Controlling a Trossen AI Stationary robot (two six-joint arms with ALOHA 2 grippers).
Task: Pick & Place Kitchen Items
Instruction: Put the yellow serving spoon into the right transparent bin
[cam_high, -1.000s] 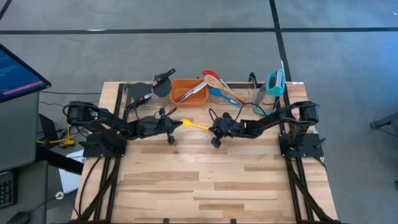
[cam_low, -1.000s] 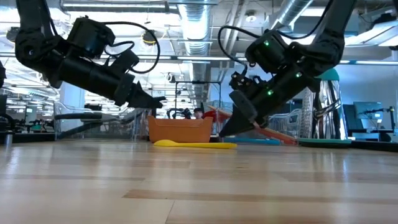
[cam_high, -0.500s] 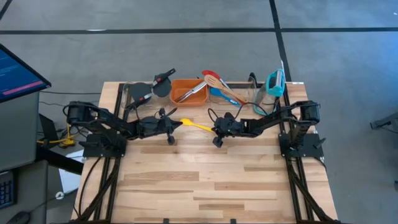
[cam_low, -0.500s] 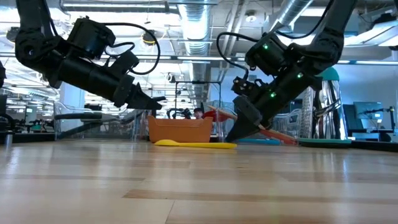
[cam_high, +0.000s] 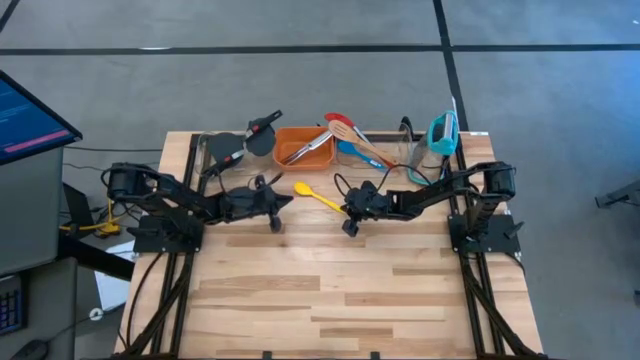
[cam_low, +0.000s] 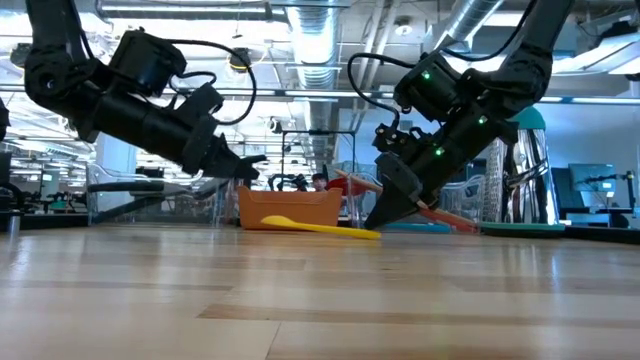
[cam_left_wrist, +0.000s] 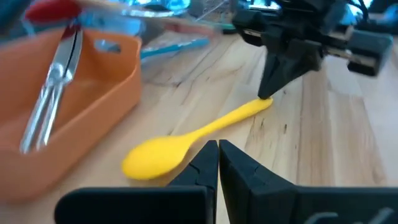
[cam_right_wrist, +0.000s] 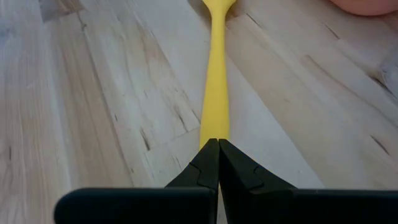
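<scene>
yellow spoon lies on table just in front of orange bin, bowl end toward bin, handle end toward r arm. in low view bowl end looks tilted up a bit. r gripper fingers pinched shut, tip at/on spoon's handle end; no real grasp visible, looks like pressing or nudging. l gripper also shut, just beside spoon bowl, not touching. tongs in bin; other utensils in clear bins behind. step, i judge: getting spoon positioned for pickup. next calls for opening a claw, straddling handle, closing, lifting to bin.
</scene>
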